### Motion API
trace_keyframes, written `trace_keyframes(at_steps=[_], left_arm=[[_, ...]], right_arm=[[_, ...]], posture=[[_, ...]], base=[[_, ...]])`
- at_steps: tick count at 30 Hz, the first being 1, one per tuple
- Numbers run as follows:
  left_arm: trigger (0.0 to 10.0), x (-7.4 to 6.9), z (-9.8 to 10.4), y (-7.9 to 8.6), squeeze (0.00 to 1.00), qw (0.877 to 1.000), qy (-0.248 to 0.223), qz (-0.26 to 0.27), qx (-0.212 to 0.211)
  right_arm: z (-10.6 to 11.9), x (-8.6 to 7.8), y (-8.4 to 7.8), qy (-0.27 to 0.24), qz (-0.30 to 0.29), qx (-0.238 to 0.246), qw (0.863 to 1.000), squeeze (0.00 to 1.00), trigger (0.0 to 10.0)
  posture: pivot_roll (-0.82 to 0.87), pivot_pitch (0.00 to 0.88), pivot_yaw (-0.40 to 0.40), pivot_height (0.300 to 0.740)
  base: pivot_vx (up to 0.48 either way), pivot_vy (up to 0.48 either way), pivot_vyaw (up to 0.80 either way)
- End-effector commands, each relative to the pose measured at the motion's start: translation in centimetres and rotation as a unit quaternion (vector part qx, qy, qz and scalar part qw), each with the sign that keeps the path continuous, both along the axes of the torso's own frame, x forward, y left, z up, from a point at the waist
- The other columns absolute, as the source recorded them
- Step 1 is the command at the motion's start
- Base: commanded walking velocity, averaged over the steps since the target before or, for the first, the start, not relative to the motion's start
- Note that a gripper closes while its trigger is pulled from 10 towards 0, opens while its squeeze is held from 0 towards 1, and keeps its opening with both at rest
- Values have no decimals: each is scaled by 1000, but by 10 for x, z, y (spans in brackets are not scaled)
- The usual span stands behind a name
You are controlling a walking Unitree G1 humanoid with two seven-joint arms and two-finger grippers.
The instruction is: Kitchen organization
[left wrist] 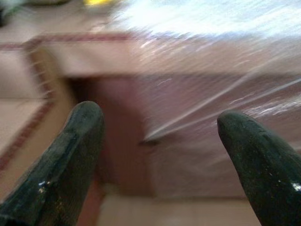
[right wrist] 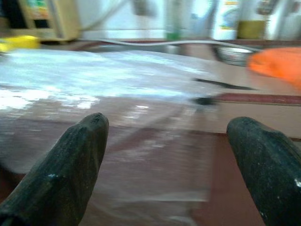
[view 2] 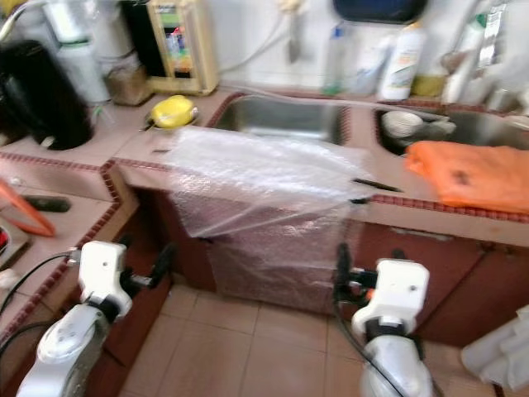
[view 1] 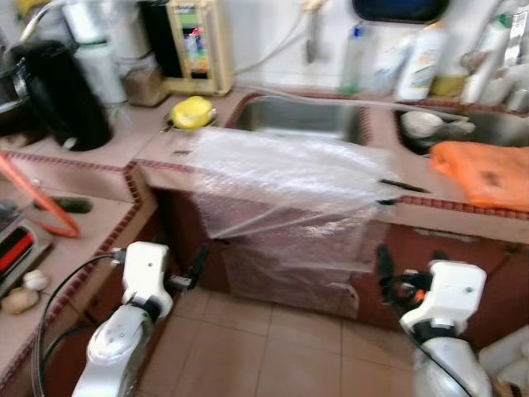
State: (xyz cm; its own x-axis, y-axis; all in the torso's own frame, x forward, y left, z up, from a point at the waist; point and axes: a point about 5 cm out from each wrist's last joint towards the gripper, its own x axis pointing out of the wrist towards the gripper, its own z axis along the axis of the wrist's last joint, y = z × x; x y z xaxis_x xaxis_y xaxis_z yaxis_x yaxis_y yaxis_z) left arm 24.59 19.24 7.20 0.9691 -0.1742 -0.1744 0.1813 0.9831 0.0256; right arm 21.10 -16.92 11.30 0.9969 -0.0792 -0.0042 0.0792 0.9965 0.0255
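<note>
A large sheet of clear plastic wrap (view 1: pixel 281 190) lies on the tiled counter (view 1: pixel 157 153) in front of the sink and hangs down over the cabinet front. My left gripper (left wrist: pixel 160 117) is open and empty, held low in front of the sheet's left part, clear of it. My right gripper (right wrist: pixel 167 122) is also open and empty, low before the sheet's right edge. In the eye views the left gripper (view 1: pixel 197 265) and right gripper (view 1: pixel 384 263) hover above the floor, short of the cabinet.
A steel sink (view 1: pixel 297 116) lies behind the sheet, a yellow object (view 1: pixel 192 112) to its left. An orange cloth (view 1: pixel 483 174) and a white bowl (view 1: pixel 421 122) are at the right. A black kettle (view 1: pixel 62 91) stands left; bottles (view 1: pixel 421 58) line the back wall. Tiled floor (view 1: pixel 264 347) lies below.
</note>
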Motion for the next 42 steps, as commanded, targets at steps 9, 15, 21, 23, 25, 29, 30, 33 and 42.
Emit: trace_keyframes(at_steps=[9, 15, 21, 23, 25, 29, 30, 33, 42], left_arm=[[10000, 2, 19, -16, 0, 999, -32, -34, 11], [10000, 2, 21, -16, 0, 998, -39, -38, 9], [10000, 3, 15, -15, 0, 999, -33, -33, 10], [10000, 3, 14, -16, 0, 999, -32, -35, 8], [10000, 5, 12, -20, 0, 998, -32, -46, 5], [10000, 7, 12, -22, 0, 998, -36, -46, 5], [10000, 8, 13, -22, 0, 998, -39, -44, 3], [10000, 11, 15, -25, 0, 997, -53, -47, 6], [10000, 11, 21, -32, 0, 996, -77, -52, 6]], right_arm=[[6, 5, -3, -13, -1, -3, 1000, 0, 10000], [4, 6, -2, -7, 0, -3, 1000, 0, 10000], [4, 10, -2, -6, 3, -8, 1000, 0, 10000], [4, 10, -2, -7, 4, -9, 1000, 0, 10000], [5, 12, -4, -8, 6, -13, 1000, 0, 10000], [5, 13, -5, -8, 6, -14, 1000, 0, 10000], [6, 13, -5, -8, 8, -16, 1000, 0, 10000], [6, 14, -7, -9, 10, -21, 1000, 0, 10000], [8, 18, -4, -14, 37, -22, 999, 0, 10000]], posture=[[-30, 12, 44, 740], [-21, 18, 34, 740], [-22, 10, 32, 740], [-22, 10, 32, 740], [-31, 2, 24, 740], [-34, 0, 19, 740], [-34, 0, 19, 740], [-40, 0, 3, 740], [-41, 1, -16, 740]], base=[[0, 267, 0], [0, 0, 0], [0, 0, -729], [0, 0, -788], [0, 0, -788], [0, 0, -788], [0, 0, -788], [0, 0, -788], [0, 0, -350]])
